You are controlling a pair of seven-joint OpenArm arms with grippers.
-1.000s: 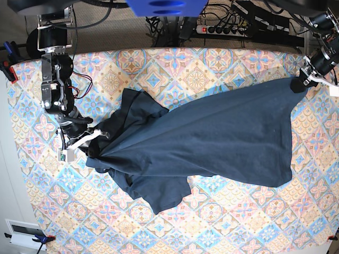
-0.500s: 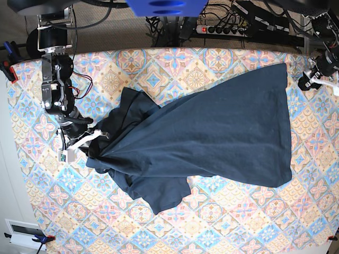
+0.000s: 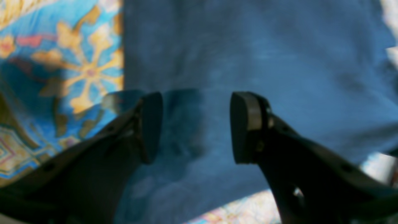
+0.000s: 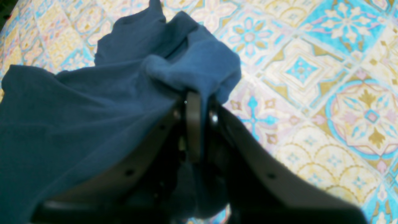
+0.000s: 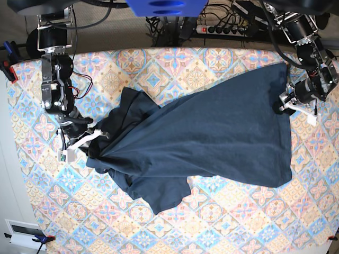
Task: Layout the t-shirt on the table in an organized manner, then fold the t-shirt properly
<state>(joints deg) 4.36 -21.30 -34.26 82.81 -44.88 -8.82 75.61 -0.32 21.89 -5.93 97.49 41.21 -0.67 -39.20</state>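
Left wrist view: the left gripper [image 3: 196,126] hangs with its jaws apart and nothing between them, just over the navy t-shirt [image 3: 248,62], whose straight edge meets the patterned desk [image 3: 62,62] on the left.

Right wrist view: the right gripper [image 4: 194,124] is clamped tight on a bunched fold of the t-shirt [image 4: 93,109], which trails off to the left.

Base view: the t-shirt [image 5: 212,137] lies spread across the desk [image 5: 238,222], gathered at the right gripper [image 5: 87,140]. The left gripper [image 5: 288,106] sits at the shirt's far edge; a second ago it held that corner stretched out, and the corner has since dropped flat.
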